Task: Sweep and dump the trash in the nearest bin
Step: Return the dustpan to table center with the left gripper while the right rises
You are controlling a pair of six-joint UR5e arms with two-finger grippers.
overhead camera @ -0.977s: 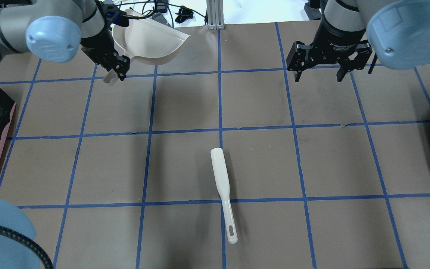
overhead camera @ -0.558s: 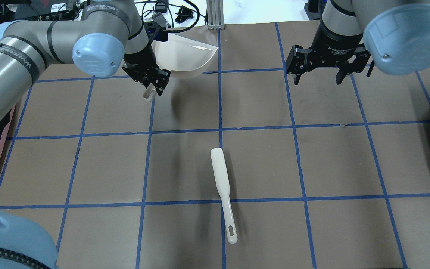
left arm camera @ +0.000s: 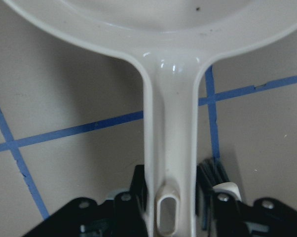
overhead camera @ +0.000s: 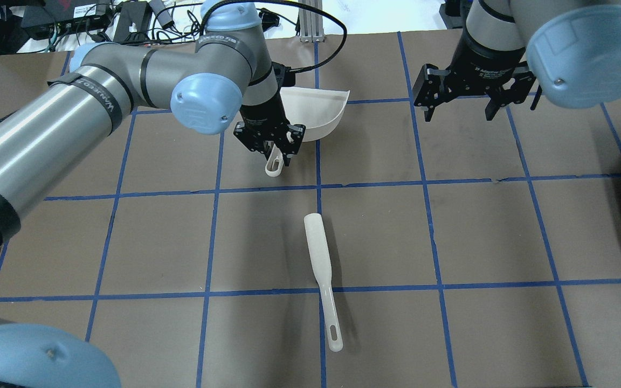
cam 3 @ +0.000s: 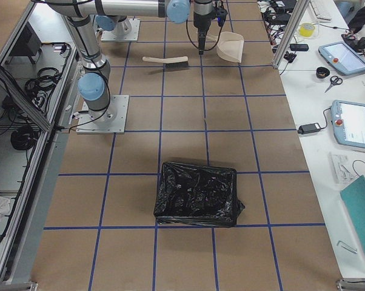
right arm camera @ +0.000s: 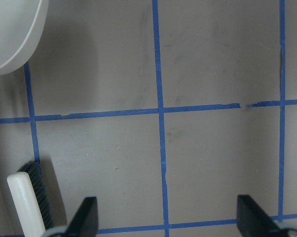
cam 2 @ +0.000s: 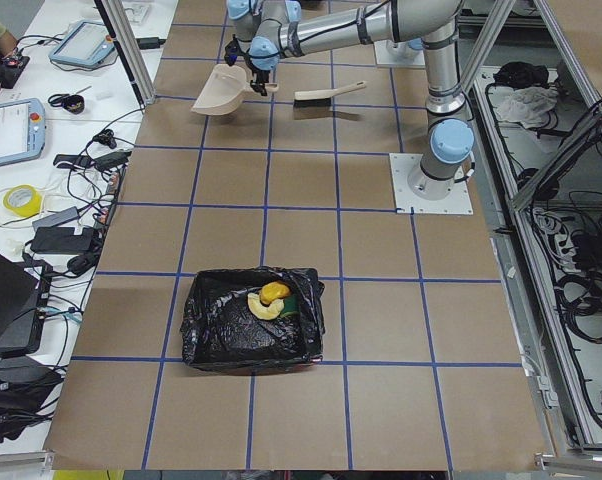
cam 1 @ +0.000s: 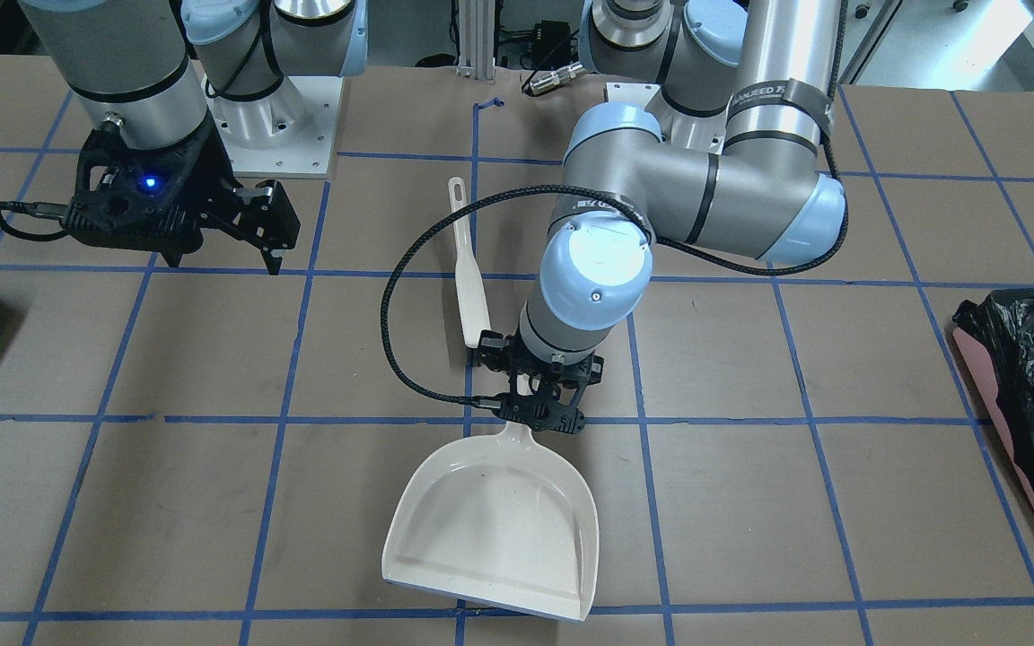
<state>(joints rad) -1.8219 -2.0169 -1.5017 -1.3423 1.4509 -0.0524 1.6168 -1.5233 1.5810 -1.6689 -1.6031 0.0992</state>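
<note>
Left claw grips the dustpan handle; right claw spread wide. You see trash half-hidden inside the bin.

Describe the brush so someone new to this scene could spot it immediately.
Start at the brown table with its blue tape grid. Near its centre, flat along a grid line, lies the brush: slim cream handle, dark bristles, unlike the wide cream dustpan held by the left gripper.

dustpan carried rightward, left end effector nearer centre
</note>
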